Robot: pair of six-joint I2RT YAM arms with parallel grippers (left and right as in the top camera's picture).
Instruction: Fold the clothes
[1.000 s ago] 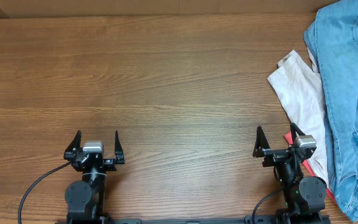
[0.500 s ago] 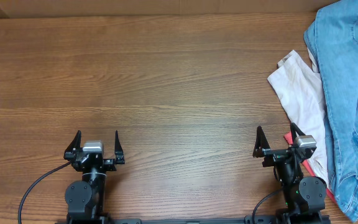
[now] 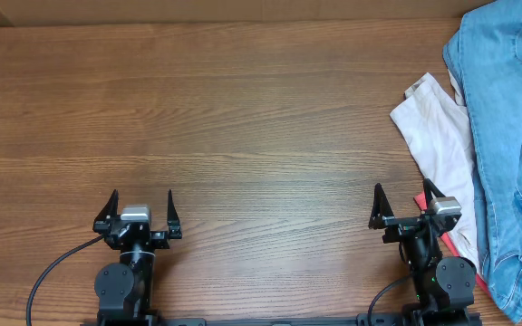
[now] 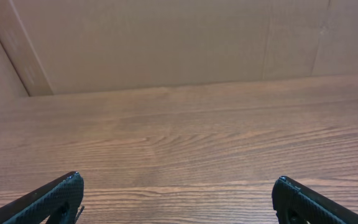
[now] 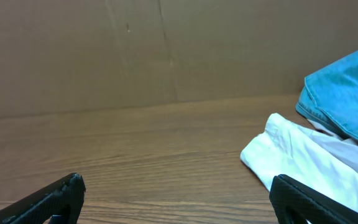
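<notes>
The clothes, light blue denim jeans (image 3: 506, 136), lie heaped along the table's right edge and run out of the overhead view; the right wrist view catches a corner of the jeans (image 5: 347, 93) at its right. My right gripper (image 3: 402, 195) stands open and empty near the front edge, just left of the heap, its fingers spread wide in its own view (image 5: 176, 186). My left gripper (image 3: 141, 201) is open too, far from the clothes at the front left, with only bare wood between its fingers (image 4: 178, 186).
A cream cloth garment (image 3: 438, 136) lies partly under the jeans and shows as the cream garment (image 5: 303, 165) close to my right finger. A small red cloth (image 3: 456, 244) peeks out beside the right arm. A cardboard wall (image 4: 166, 43) backs the table.
</notes>
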